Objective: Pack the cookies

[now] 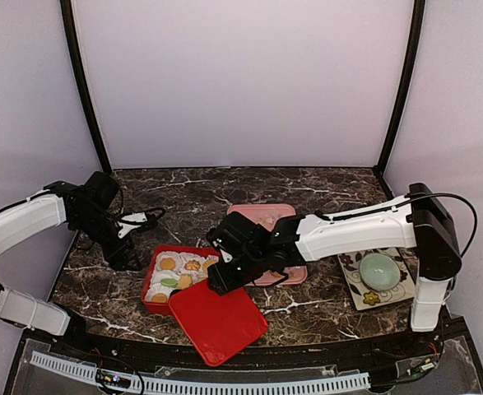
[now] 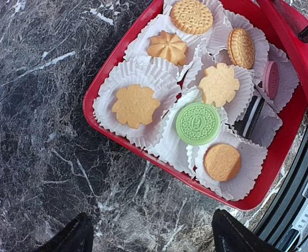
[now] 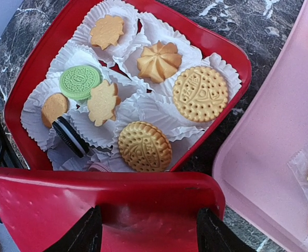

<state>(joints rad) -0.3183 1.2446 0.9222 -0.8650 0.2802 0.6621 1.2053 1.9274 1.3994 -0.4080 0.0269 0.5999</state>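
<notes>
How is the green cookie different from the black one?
The green cookie is all pale green; the black cookie is dark with a white cream stripe. The green cookie lies flat, stamped face up; the black cookie stands on its edge, so only its side shows. Both are round and sit among white paper cups in the red box.
</notes>
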